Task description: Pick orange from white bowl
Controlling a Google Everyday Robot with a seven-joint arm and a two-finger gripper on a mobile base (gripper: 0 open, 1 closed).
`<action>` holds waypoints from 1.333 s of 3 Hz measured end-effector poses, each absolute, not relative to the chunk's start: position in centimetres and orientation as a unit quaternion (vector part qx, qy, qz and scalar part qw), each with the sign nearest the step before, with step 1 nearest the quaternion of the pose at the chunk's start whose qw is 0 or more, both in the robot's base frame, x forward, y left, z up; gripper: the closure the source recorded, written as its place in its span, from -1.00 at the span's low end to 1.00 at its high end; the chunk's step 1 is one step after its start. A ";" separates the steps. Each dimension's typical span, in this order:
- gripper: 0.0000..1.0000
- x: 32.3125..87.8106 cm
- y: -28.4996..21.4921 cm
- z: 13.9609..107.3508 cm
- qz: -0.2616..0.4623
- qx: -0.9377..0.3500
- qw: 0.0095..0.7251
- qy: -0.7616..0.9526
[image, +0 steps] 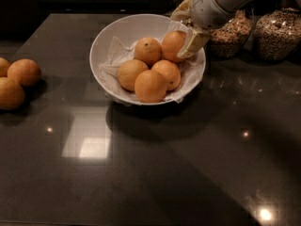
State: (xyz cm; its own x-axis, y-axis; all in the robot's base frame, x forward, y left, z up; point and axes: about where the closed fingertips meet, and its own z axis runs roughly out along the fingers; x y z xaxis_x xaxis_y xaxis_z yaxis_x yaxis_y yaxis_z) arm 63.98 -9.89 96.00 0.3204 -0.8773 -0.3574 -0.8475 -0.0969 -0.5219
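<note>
The white bowl (106, 41) stands at the back middle of the dark table, lined with crumpled white paper and holding several oranges. The orange (171, 45), deep orange with no stem dot, sits at the bowl's back right. My gripper (182, 36) reaches down from the upper right and straddles this orange. One cream finger (193, 42) hangs by its right side and the other is behind it near the rim. The orange still rests in the bowl. A smaller orange with a dark stem dot (147, 51) lies just left of it.
Three loose oranges (23, 72) lie at the table's left edge. Two glass jars of grains (277, 34) stand behind the bowl at the back right, close to my arm.
</note>
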 end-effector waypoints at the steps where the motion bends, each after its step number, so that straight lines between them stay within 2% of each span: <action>1: -0.32 64.3 -9.9 95.1 -0.017 -0.744 0.326 0.583; 4: -0.26 66.4 -9.3 91.8 -0.006 -0.758 0.295 0.582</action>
State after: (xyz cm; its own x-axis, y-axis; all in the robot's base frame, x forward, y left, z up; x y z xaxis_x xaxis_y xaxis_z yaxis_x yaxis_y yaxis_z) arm 66.37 -9.27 91.83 0.3235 -0.8852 -0.3342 -0.8787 -0.1499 -0.4532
